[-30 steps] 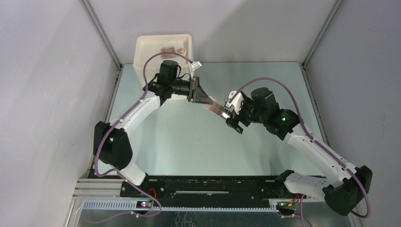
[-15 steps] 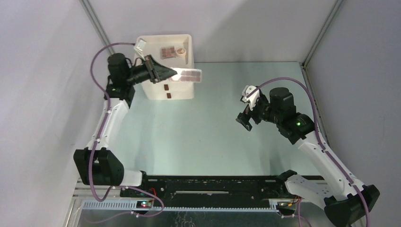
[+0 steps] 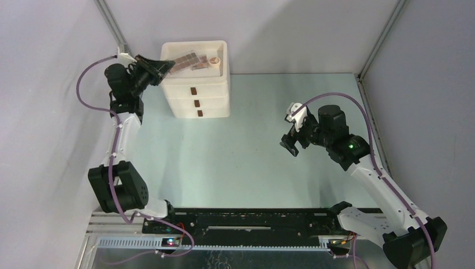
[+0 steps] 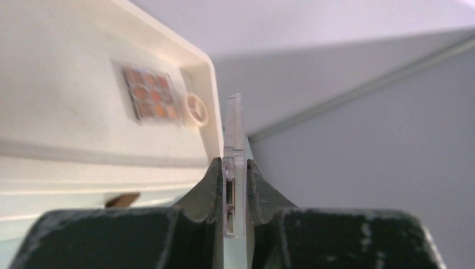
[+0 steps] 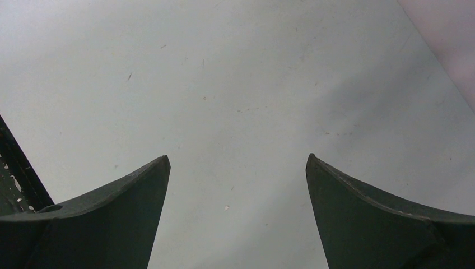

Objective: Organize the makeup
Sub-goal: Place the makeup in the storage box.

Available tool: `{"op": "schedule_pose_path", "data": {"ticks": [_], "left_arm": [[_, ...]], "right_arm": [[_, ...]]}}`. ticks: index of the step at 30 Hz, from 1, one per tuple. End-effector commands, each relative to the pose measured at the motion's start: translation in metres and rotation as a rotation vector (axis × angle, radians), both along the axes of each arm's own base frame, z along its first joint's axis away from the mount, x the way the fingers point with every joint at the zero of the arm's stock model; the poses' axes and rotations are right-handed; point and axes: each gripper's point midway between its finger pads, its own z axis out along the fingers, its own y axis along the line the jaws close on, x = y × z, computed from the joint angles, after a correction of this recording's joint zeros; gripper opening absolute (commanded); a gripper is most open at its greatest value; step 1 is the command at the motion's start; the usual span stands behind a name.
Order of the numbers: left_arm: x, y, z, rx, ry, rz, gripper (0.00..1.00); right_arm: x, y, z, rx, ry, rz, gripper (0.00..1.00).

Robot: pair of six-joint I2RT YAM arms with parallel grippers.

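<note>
Seen only edge-on from the left wrist: a thin pink-brown rectangular palette (image 4: 233, 126), lower end lost between the fingers. Clamped in the left gripper (image 3: 166, 66), tilted over the open top tray of the cream plastic three-drawer box (image 3: 196, 112). Beside it in that tray, a second palette (image 4: 151, 95) of orange-brown pans and a small ring-shaped piece (image 4: 196, 108), hard to identify. Drawer contents hidden. On the other side, right gripper (image 3: 291, 142) spread apart, empty, above the pale green table (image 3: 235, 168), well apart from the box.

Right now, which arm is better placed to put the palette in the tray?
Left: the left claw is shut on the palette at the tray; the right claw is open, empty, far away.
</note>
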Motion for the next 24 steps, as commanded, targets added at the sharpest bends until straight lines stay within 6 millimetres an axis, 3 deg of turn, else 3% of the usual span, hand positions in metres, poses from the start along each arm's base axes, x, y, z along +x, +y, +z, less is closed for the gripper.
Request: {"op": "schedule_pose_path", "data": {"ticks": [1,6,11,24], "left_arm": [[0.031,0.046,0.007,-0.109,-0.043,0.237,0.0],[0.051,0.073,0.0,-0.156,-0.031,0.38,0.0],[0.06,0.087,-0.003,-0.157,-0.037,0.454,0.02],[0.085,0.091,-0.045,-0.136,0.063,0.465,0.03]], "right_arm": [[0.005,-0.001,0.002,0.017,-0.021,-0.015,1.0],[0.006,-0.002,-0.001,0.01,-0.017,-0.017,1.0],[0.006,-0.003,-0.003,0.005,-0.013,-0.018,1.0],[0.007,-0.003,-0.006,-0.002,-0.006,-0.022,1.0]]}}
